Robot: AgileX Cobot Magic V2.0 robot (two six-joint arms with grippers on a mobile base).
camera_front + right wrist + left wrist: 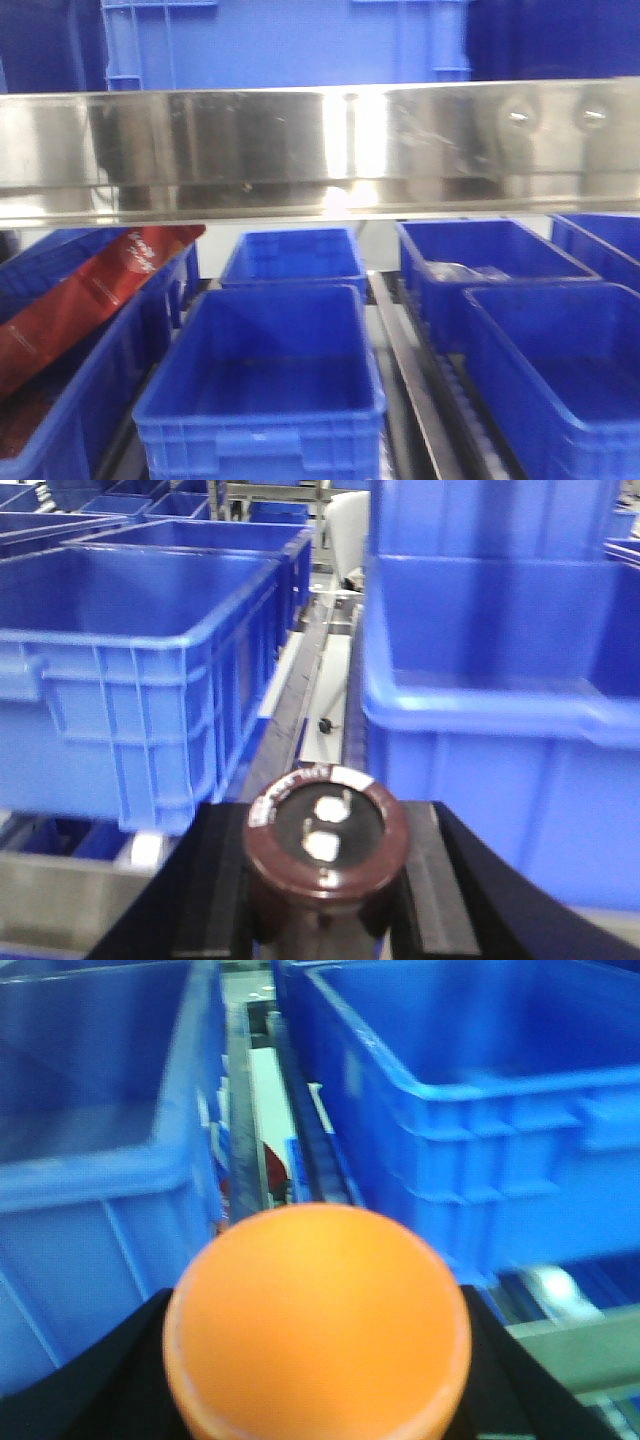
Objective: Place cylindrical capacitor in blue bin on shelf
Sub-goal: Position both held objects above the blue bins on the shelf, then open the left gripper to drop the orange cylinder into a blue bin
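The cylindrical capacitor [325, 825] is a dark brown can with two silver terminals on its black top. My right gripper [327, 865] is shut on it, black fingers [225, 880] pressing both sides. It hangs in front of the gap between two blue bins [130, 670] [500, 710]. My left gripper [317, 1360] is shut on an orange round-ended object [317, 1310] that fills the lower left wrist view. The shelf's shiny steel rail [300, 140] crosses the front view above several blue bins [262, 400]. Neither gripper shows in the front view.
A red packet [90, 290] leans in the left bin. A clear bag [460, 270] lies in the back right bin. A steel divider track [410, 380] runs between bin rows. More blue crates [290, 45] stand on the tier above. A low steel rail [60, 885] lies under the bins.
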